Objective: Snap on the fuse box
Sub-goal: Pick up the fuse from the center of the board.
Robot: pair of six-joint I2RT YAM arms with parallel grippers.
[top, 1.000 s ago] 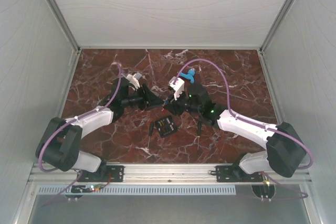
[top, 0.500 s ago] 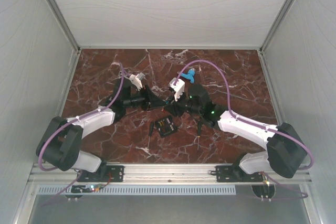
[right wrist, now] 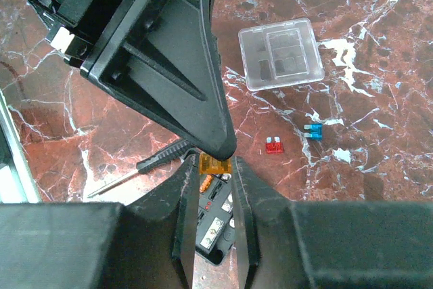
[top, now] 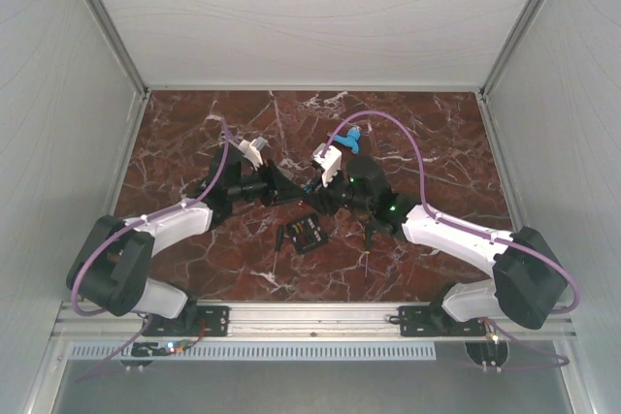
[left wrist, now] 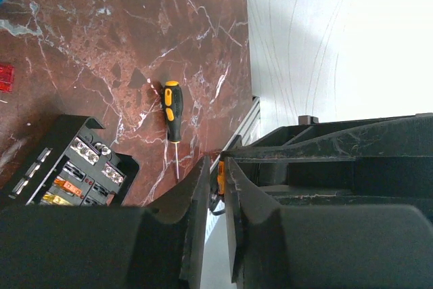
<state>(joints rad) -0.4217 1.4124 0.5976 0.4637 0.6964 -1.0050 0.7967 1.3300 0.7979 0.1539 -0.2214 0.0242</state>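
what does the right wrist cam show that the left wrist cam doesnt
Only the right wrist view: the clear lid lying on the marble, a blue fuse, a dark-handled screwdriver and the left jaws seen from outside. Only the left wrist view: a yellow-and-black screwdriver and the white side wall. Both: the black fuse tray and the orange fuse pinched at the left jaws' tips.

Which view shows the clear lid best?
The right wrist view: the lid lies whole and unobstructed, its moulded compartments plain. The left wrist view does not take it in. In the top view I cannot make it out.
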